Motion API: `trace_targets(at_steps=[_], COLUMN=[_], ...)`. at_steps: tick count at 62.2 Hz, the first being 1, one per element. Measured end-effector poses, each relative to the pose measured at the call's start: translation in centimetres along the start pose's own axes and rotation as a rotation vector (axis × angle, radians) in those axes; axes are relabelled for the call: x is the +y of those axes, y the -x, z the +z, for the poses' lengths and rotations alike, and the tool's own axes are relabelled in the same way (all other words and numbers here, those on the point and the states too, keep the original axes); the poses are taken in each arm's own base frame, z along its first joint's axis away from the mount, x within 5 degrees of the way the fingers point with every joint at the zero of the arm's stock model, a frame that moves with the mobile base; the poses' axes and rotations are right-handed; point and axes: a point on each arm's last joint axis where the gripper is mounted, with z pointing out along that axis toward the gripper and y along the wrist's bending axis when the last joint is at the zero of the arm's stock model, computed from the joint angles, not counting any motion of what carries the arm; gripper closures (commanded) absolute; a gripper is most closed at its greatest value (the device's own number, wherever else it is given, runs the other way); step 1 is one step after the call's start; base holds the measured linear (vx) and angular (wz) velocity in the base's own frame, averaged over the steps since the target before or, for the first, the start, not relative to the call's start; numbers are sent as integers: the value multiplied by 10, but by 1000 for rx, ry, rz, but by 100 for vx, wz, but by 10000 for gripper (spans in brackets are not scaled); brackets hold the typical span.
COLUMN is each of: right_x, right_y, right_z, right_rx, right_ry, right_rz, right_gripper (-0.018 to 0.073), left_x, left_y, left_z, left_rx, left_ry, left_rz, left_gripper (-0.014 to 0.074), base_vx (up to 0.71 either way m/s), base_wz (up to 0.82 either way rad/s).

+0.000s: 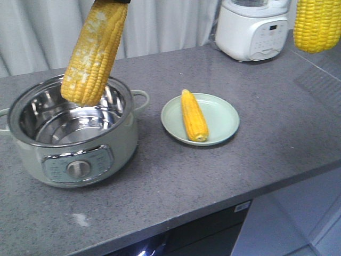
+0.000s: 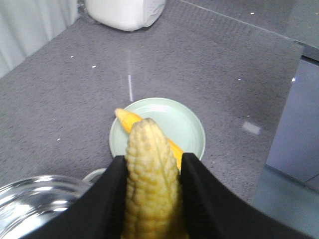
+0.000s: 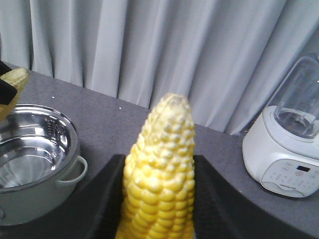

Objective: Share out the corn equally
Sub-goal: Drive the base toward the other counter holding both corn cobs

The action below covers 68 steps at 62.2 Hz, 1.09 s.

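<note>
My left gripper (image 2: 152,160) is shut on a yellow corn cob (image 2: 151,194), its black fingers pressing both sides. That cob (image 1: 95,50) hangs tilted over the steel pot (image 1: 74,133), its lower end at the rim. Ahead of it, a second corn cob (image 1: 194,115) lies on the pale green plate (image 1: 221,120). My right gripper (image 3: 158,160) is shut on a third corn cob (image 3: 162,129), held high at the far right (image 1: 316,24), above the counter.
A white blender (image 1: 253,26) stands at the back right against the curtain. The grey counter's front edge (image 1: 213,205) runs diagonally below the plate. The pot's handle (image 1: 141,98) points toward the plate.
</note>
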Motion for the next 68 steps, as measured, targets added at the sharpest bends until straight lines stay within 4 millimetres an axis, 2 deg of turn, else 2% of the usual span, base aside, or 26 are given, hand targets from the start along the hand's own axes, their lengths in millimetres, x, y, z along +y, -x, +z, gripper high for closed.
trace_targets(at_steps=[68], right_x=[0], right_y=[0], right_z=[0], right_rx=[0], right_ry=[0], right_rz=[0], right_gripper=[560], left_x=[0], left_y=[0], left_z=[0], left_rx=[0], left_ry=[0], left_rz=[0], left_gripper=[603], base_vx=[-3], base_wz=[-30])
